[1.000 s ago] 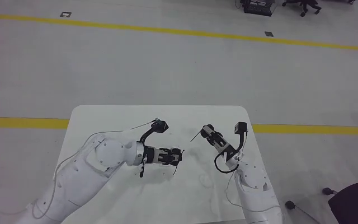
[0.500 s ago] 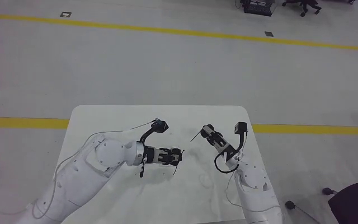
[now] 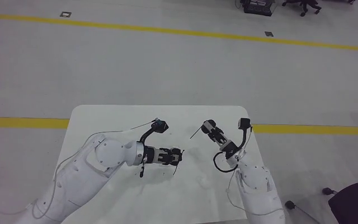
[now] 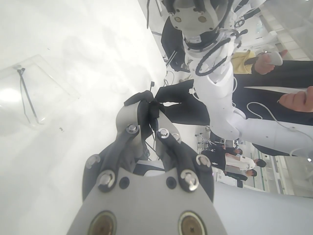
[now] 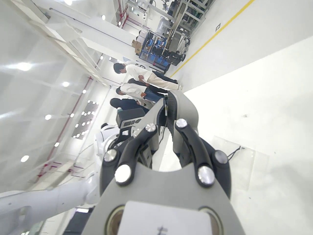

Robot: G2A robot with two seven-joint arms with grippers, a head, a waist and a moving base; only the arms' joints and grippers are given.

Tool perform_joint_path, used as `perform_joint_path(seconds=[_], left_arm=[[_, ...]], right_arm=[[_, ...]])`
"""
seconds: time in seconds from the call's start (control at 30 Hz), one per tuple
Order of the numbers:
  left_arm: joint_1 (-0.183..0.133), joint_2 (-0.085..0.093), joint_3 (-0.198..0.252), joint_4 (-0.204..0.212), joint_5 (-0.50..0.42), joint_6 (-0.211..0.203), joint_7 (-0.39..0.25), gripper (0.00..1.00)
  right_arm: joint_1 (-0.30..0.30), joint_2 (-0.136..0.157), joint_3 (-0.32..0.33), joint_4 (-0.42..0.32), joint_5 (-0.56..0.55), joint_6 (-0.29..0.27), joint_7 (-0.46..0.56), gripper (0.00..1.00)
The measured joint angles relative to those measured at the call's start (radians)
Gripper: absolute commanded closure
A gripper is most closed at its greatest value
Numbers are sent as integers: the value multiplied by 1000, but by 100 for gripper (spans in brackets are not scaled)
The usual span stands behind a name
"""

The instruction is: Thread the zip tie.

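Note:
My left gripper is over the middle of the white table, shut on a thin black zip tie. Its tail hangs down toward the table. To its right and slightly farther back, my right gripper is shut on a second thin black zip tie. The free end of that tie points toward the left gripper, and a gap separates the two grippers.
A clear flat plate lies on the table beside the left gripper, with another black zip tie resting on it. People stand in the room behind, away from the table.
The right gripper and its wrist have shifted slightly toward the table's far edge. The left arm has stayed still.

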Motion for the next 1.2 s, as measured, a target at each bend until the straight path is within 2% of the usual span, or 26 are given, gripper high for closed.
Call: perform_joint_path(seconds=[0.17, 0.3, 0.73, 0.83, 1.03, 1.2], left_arm=[[0, 0, 0, 0, 0, 0, 0, 100], [0, 0, 0, 0, 0, 0, 0, 100], [0, 0, 0, 0, 0, 0, 0, 100], [0, 0, 0, 0, 0, 0, 0, 100], [0, 0, 0, 0, 0, 0, 0, 100], [0, 0, 0, 0, 0, 0, 0, 100]], right_arm=[[-28, 21, -43, -91, -195, 0, -104, 100], [-40, 43, -88, -118, -247, 0, -174, 100], [-40, 43, -88, -117, -246, 0, -174, 100], [-46, 44, -79, -109, -240, 0, -200, 100], [-79, 57, -34, -106, -186, 0, -266, 100], [-106, 76, 7, -120, -91, 0, -295, 100]])
